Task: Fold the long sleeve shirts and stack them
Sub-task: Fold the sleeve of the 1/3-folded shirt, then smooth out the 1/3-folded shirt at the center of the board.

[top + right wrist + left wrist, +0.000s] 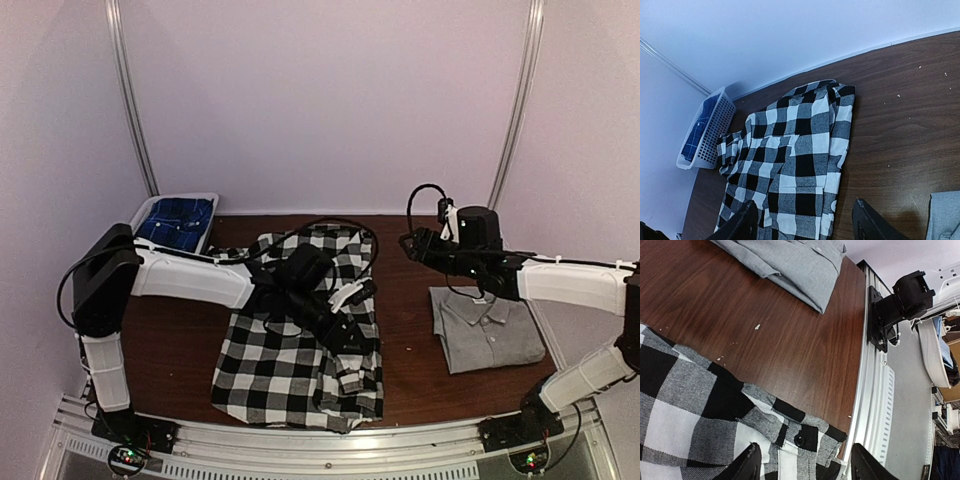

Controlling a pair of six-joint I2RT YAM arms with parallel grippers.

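Observation:
The black-and-white checked shirt (295,360) lies spread in the middle of the table, partly folded. My left gripper (352,338) hovers low over its right edge. In the left wrist view this gripper (805,466) is open, and a buttoned cuff (800,440) of the checked shirt (685,405) lies between the fingers. The grey collared shirt (490,330) lies folded at the right and also shows in the left wrist view (790,265). My right gripper (410,245) is open and empty, held above the table behind the grey shirt. It looks down on the checked shirt (795,160). No lettering shows.
A white basket (172,222) with a blue garment stands at the back left and also shows in the right wrist view (705,130). The metal rail (875,390) of the table's near edge runs close to the cuff. Bare wood (410,330) separates the two shirts.

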